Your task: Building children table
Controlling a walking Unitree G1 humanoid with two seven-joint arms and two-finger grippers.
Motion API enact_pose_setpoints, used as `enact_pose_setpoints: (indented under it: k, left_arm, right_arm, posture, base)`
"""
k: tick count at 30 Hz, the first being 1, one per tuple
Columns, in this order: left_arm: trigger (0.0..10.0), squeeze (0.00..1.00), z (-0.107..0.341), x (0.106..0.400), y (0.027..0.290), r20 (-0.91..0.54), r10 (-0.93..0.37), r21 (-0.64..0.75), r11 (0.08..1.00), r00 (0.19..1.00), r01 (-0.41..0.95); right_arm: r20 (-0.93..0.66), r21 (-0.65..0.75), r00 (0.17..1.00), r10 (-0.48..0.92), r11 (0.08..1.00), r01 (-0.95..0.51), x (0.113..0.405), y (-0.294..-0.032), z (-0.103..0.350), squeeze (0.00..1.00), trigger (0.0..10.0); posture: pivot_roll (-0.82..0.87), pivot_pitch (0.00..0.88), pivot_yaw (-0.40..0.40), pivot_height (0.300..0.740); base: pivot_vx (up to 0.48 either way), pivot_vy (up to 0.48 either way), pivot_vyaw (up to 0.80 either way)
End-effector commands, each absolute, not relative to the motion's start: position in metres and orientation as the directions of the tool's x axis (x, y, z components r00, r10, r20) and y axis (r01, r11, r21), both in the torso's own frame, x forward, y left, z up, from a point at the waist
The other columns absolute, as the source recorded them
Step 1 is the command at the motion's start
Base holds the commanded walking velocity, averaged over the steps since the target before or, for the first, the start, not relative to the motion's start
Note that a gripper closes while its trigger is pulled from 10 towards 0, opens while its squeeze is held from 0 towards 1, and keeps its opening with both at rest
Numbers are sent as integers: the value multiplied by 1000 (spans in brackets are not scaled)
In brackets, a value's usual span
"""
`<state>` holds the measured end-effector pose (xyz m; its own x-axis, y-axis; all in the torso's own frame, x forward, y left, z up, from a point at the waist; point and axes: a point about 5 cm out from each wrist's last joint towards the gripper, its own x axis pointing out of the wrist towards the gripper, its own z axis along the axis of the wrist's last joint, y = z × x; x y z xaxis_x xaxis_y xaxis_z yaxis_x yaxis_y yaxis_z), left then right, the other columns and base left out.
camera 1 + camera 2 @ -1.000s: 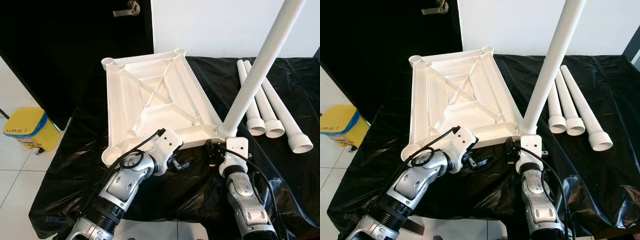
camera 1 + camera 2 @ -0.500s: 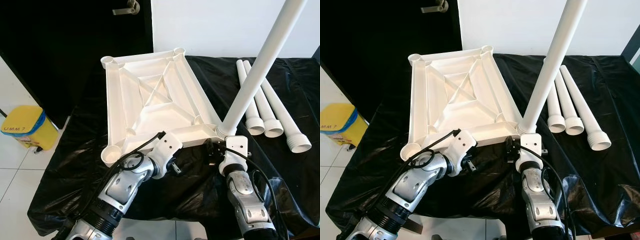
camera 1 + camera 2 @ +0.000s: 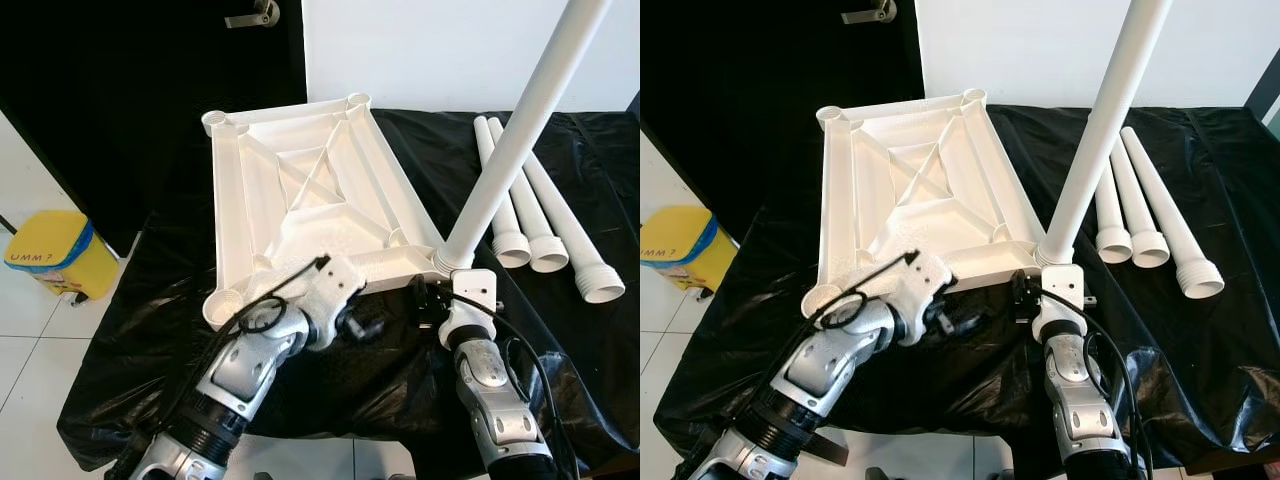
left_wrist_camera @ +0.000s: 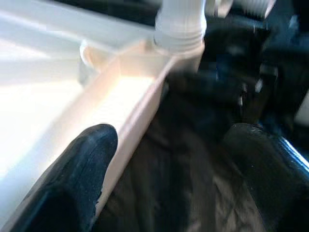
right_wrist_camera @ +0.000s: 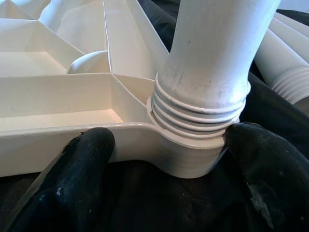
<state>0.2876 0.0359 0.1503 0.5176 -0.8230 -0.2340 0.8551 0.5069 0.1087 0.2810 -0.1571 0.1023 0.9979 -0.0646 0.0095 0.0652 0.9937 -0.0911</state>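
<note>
1. Left eye view: the upturned tabletop point(image 3: 300, 210) lies on the black-draped surface point(image 3: 560, 330), three spare legs point(image 3: 530, 215) close together at its right.
2. One leg point(image 3: 510, 150) stands in the near-right socket with threads exposed; it could tip if nudged.
3. Right gripper point(image 5: 164, 179), jaws wide, straddles that socket.
4. Left gripper point(image 4: 169, 183), jaws wide, straddles the near rim.

Head views bright and sharp — left wrist view blurred, its white plastic glaring.
</note>
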Motion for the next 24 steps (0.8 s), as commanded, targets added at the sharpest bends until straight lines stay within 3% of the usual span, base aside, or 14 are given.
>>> enact_pose_setpoints:
  k: [1,3,4,11,13,17,24]
  left_arm:
    - [10000,1000,149,288,37,-247,-844,104,465,475,879]
    - [10000,1000,149,291,37,-253,-836,113,474,486,873]
    - [10000,0,144,294,37,-280,-820,122,486,500,865]
    - [10000,0,127,303,37,-365,-746,149,544,557,826]
    - [10000,0,120,317,41,-398,-649,187,634,648,750]
    - [10000,0,115,330,50,-429,-544,195,724,721,662]
    - [10000,0,108,335,63,-494,-482,151,773,724,617]
  right_arm:
    - [2,-94,997,-77,993,77,280,-159,100,0,10000]
    - [1,-94,997,-79,992,78,279,-159,100,0,10000]
    - [2,-94,997,-81,992,81,279,-159,100,0,10000]
    - [7,-93,996,-92,991,92,278,-160,102,0,10000]
    - [11,-93,994,-104,990,105,278,-162,102,0,10000]
    - [13,-91,993,-116,989,116,276,-163,102,0,10000]
    - [9,-90,992,-124,988,125,273,-163,100,0,10000]
  posture:
    - [-186,85,40,740]
    - [-191,85,42,740]
    - [-201,82,46,740]
    - [-216,80,52,740]
    - [-234,74,61,740]
    - [-244,72,67,740]
    - [-251,70,75,740]
  base:
    - [0,0,0]
    - [0,0,0]
    - [0,0,0]
    - [0,0,0]
    - [0,0,0]
    - [0,0,0]
    - [0,0,0]
